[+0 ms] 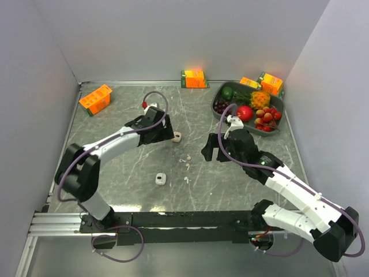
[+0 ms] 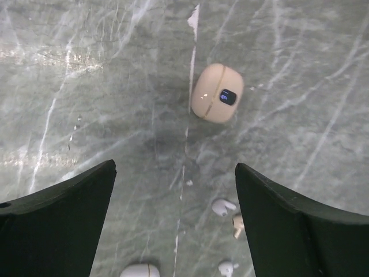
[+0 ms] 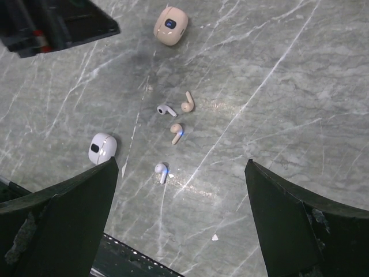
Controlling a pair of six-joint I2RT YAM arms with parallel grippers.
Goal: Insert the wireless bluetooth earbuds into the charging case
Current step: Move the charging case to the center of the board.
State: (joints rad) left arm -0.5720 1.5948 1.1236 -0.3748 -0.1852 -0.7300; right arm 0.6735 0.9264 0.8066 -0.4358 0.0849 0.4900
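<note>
Left gripper [image 2: 176, 170]: my fingers are spread wide with nothing between them, hovering over the grey marble table [image 1: 121, 173]. The beige charging case [image 2: 217, 93] lies closed on the table just ahead of the gap, a small dark display on its face. It touches neither finger.

Right gripper [image 3: 181, 167]: also spread wide and empty, above the table with the loose earbuds below it.

There are four earbuds, all out on the marble and none in a case. In the right wrist view the upper white earbud [image 3: 166, 109] lies just beside the upper beige earbud [image 3: 187, 103]. I can't tell whether they touch. The middle beige earbud [image 3: 176, 132] is a little nearer my fingers and shows a small blue glint. The lowest white earbud [image 3: 161, 171] lies closest to the finger gap, apart from the others and with a blue glint too.

The white charging case [image 3: 102, 148] is closed, lying on the table near my right gripper's left finger, well apart from the beige one. From the top view the earbuds sit between the two cases and between my two grippers.

At the far right there is a dark fruit tray [image 1: 219, 112] loaded with fruit. Orange cartons sit at the far left [image 1: 95, 98], far middle [image 1: 194, 78] and beside the tray [image 1: 271, 83].
</note>
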